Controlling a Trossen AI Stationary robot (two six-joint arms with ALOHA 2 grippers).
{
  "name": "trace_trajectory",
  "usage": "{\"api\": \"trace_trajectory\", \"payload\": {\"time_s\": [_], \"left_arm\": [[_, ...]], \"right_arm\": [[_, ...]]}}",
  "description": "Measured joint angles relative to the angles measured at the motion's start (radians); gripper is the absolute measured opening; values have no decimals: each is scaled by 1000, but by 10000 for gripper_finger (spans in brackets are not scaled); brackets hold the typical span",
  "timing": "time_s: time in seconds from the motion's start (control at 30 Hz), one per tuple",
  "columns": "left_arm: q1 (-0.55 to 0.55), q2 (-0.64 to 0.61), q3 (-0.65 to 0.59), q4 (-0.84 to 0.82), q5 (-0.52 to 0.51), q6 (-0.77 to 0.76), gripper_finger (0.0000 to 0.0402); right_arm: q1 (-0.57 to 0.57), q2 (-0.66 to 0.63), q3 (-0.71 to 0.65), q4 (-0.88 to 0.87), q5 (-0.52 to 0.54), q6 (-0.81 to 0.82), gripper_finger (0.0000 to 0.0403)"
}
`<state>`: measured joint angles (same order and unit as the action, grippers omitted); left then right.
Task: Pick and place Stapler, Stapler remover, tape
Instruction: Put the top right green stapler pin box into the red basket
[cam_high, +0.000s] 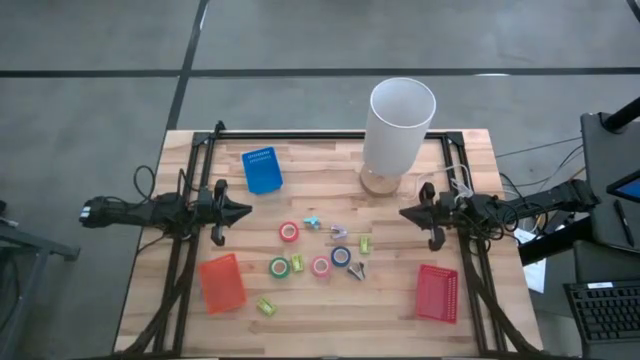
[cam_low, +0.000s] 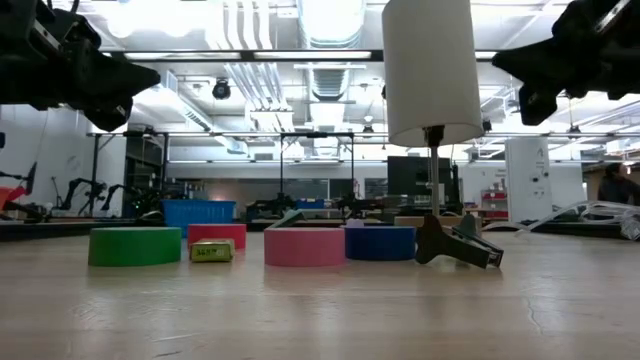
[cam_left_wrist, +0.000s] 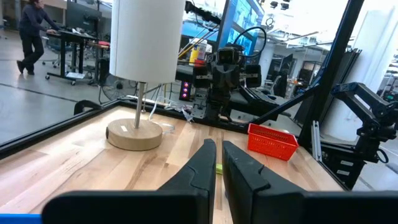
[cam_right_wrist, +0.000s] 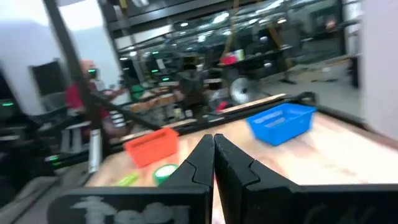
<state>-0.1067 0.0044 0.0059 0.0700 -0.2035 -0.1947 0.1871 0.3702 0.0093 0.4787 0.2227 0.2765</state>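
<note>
Left arm parked at the table's side, right arm moving, nothing picked up yet.

Our left gripper (cam_high: 243, 211) sits at nine o'clock and our right gripper (cam_high: 405, 213) at three, jaws together on both and holding nothing. The tape rolls lie at the centre: red (cam_high: 289, 232), green (cam_high: 279, 267), pink (cam_high: 321, 266) and blue (cam_high: 341, 256), with small yellow-green blocks (cam_high: 296, 262) among them and a dark stapler remover (cam_high: 357, 270) touching or just beside the blue roll. We cannot pick out the stapler with certainty. The risk we see is crowding: fingers closing on one roll could nudge its neighbours, and the lamp (cam_high: 398, 125) at one o'clock could be clipped by the right arm.
</note>
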Motion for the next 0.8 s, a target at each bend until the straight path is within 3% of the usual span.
{"api": "trace_trajectory", "payload": {"time_s": [0.1, 0.23, 0.37, 0.63, 0.8], "left_arm": [[0, 0, 0, 0, 0, 0, 30], [0, 0, 0, 0, 0, 0, 30], [0, 0, 0, 0, 0, 0, 30], [0, 0, 0, 0, 0, 0, 30], [0, 0, 0, 0, 0, 0, 30]], "right_arm": [[0, 7, 0, -17, -94, 17, 8], [0, 53, 0, -102, -101, 62, 14], [0, 107, 0, -127, -105, 57, 49], [0, 181, 0, -151, -126, 5, 188], [0, 189, 0, -183, -64, -86, 286]]}}
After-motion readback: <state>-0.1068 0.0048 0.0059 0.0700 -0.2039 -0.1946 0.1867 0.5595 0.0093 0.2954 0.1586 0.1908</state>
